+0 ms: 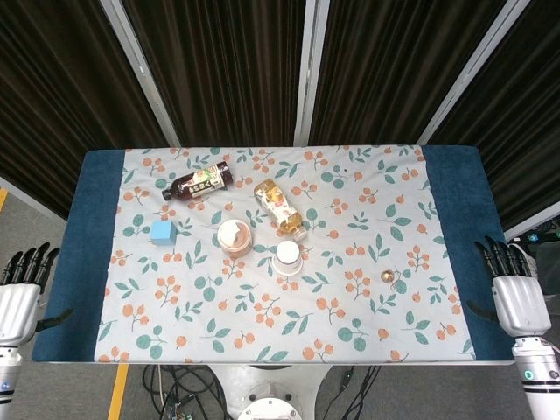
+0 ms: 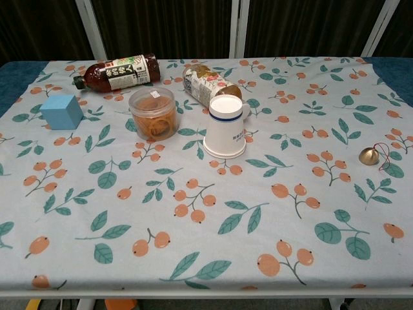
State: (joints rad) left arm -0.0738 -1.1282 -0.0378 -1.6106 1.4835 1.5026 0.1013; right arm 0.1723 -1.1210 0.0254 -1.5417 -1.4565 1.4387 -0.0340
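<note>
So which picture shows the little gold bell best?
The chest view. There the bell is close and side-on, so its round dome and red string show. In the head view the bell is only a tiny gold dot seen from above.

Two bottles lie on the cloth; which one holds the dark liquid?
The dark bottle at the far left, beside the blue cube. The other bottle is light-coloured, behind the white cup.
</note>
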